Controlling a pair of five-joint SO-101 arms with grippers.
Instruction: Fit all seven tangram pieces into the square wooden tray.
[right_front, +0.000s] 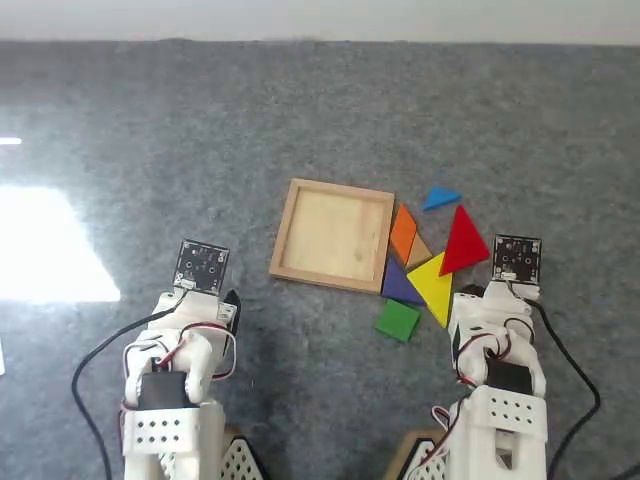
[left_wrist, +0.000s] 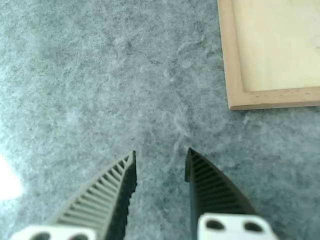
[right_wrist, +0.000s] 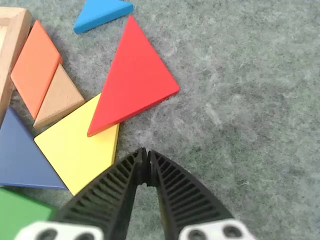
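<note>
The square wooden tray (right_front: 283, 238) lies mid-table, its inside bare wood. Just right of it lie the pieces: orange parallelogram (right_front: 402, 232), tan triangle (right_front: 419, 250), dark blue triangle (right_front: 398, 284), yellow triangle (right_front: 434, 284), red triangle (right_front: 463, 242), small blue triangle (right_front: 440, 198) and green square (right_front: 397, 320). My right gripper (right_wrist: 146, 153) is shut and holds nothing, low over the felt beside the yellow triangle (right_wrist: 75, 145) and below the red triangle (right_wrist: 132, 77). My left gripper (left_wrist: 161, 158) stands open over bare felt, short of the tray's near corner (left_wrist: 234, 97).
Grey felt covers the table. Both arm bases (right_front: 170, 420) (right_front: 500, 410) stand at the near edge. A bright glare patch (right_front: 40, 245) lies at the left. Open felt spreads behind the tray and to its left.
</note>
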